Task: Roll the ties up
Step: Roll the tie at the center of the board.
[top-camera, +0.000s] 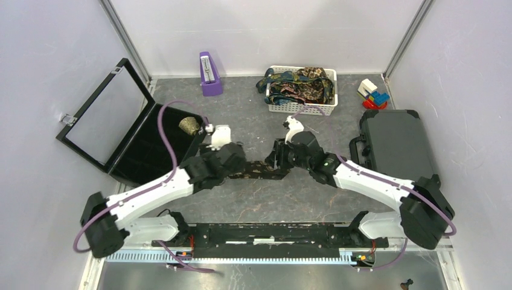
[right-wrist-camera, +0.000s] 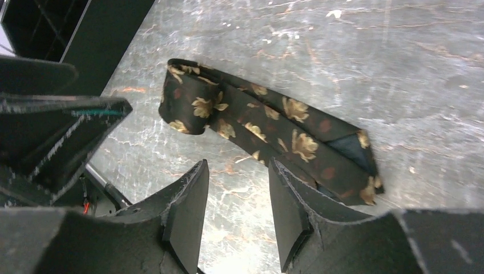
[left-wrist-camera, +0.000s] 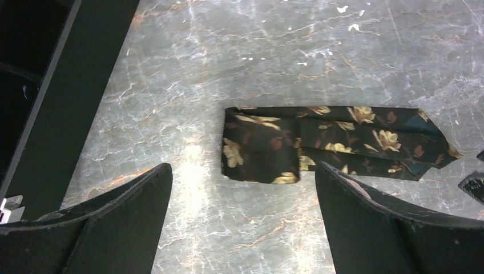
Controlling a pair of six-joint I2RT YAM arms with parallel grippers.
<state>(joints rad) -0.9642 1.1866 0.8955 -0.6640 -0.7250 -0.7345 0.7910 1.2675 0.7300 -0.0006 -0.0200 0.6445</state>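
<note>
A dark brown tie with gold flowers lies flat on the table between my two grippers. In the left wrist view the tie has its left end folded over into a short flap, and its pointed end lies to the right. My left gripper is open and empty, just in front of the fold. My right gripper is open and empty, with its fingers well above the tie. In the top view the left gripper and right gripper sit at the tie's two ends.
A white basket at the back holds several more ties. An open black case at the left holds one rolled tie. A purple object stands at the back. A grey case and toy blocks are at the right.
</note>
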